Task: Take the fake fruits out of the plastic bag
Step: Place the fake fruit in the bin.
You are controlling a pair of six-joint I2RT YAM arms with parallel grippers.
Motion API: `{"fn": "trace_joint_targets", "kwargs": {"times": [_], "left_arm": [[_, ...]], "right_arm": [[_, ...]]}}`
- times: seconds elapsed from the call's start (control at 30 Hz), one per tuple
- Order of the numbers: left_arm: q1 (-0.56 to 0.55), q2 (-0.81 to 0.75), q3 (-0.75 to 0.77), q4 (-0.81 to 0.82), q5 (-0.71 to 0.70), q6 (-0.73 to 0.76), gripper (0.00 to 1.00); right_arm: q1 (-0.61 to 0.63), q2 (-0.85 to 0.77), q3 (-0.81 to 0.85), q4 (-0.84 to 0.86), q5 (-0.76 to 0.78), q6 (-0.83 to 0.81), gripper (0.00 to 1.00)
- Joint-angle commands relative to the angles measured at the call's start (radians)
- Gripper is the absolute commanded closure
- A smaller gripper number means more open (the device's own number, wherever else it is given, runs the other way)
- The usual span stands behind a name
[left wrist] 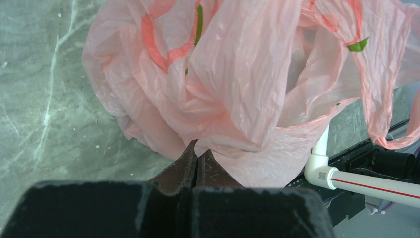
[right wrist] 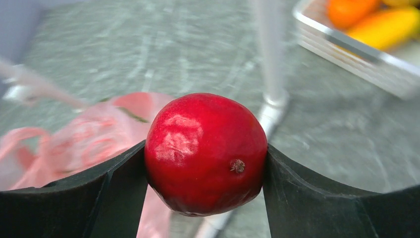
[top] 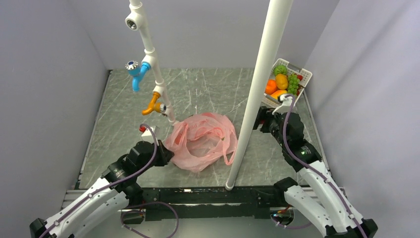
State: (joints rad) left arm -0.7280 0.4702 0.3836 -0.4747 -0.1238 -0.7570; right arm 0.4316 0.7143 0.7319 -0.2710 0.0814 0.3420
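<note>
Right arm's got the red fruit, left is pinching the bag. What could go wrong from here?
1. The glossy round red fruit is clamped only at its sides by the right fingers; it could slip out.
2. The white pole stands close beside that arm; a swing might hit it.
3. The left fingers pinch a thin fold of the plastic bag; it may slip free.

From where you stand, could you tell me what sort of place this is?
Likely a robot test booth: grey walls box in a marble-patterned table, a white pipe with a blue tap and an orange tap hangs above, and two robot arms stand at its near edge.
</note>
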Motion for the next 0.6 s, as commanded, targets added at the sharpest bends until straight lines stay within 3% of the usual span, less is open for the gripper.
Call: {"fn": "trace_joint_targets", "kwargs": {"times": [0.0,0.07,0.27,0.43,0.57], "left_arm": [[-0.004,0.014,0.076,0.035,0.015,0.052,1.00],[-0.004,0.028,0.102,0.027,0.015,0.066,0.92],[-0.005,0.034,0.160,0.008,0.024,0.102,0.51],[-0.004,-0.024,0.193,-0.056,0.011,0.112,0.26],[-0.005,-0.097,0.227,-0.122,-0.005,0.118,0.19]], "right_arm": [[-0.102,-0.010,-0.024,-0.166,0.211,0.084,1.00],[-0.155,0.007,-0.023,-0.179,0.240,0.103,1.00],[-0.343,0.141,0.031,-0.139,0.195,0.123,1.00],[-0.482,0.293,0.133,-0.096,0.150,0.111,1.00],[-0.529,0.389,0.232,-0.075,0.159,0.075,1.00]]}}
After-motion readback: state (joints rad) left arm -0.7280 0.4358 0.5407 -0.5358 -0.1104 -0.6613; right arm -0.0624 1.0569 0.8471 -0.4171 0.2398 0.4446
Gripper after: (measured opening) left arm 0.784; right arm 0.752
